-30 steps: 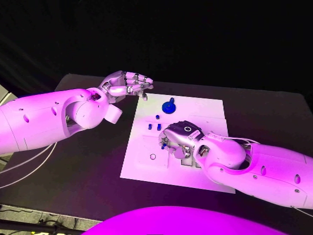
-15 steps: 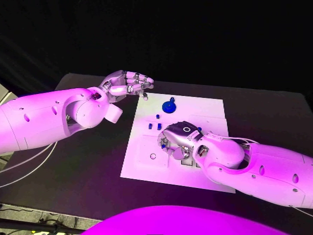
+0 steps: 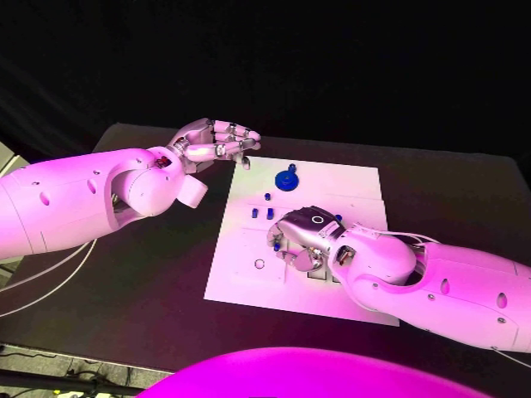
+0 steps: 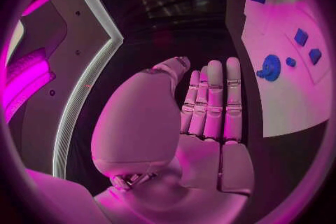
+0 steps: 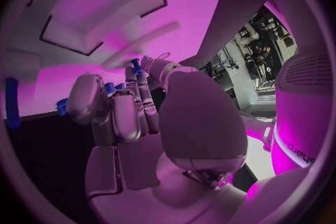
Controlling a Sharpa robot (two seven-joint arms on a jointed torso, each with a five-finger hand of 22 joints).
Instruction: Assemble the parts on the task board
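The right hand (image 3: pixel 304 240) is over the middle of the task board (image 3: pixel 244 257), fingers (image 5: pixel 140 89) close together and curled downward. In the right wrist view a small blue part (image 5: pixel 135 65) sits right at their tips, apparently pinched, though whether it is gripped or merely touched I cannot tell for sure. To seat it well, the fingers should keep the part upright over its recess and press straight down rather than sideways, since a tilt would likely jam it.

Other blue parts wait just beyond the hand: several small pegs (image 3: pixel 260 214), and a round disc-shaped part (image 3: pixel 289 180) near the board's far edge.

The left hand (image 3: pixel 214 142) hovers off the board's far left corner over the black worktop (image 3: pixel 134 290), fingers (image 4: pixel 213 101) together, lightly curled, holding nothing. It is best kept clear there.
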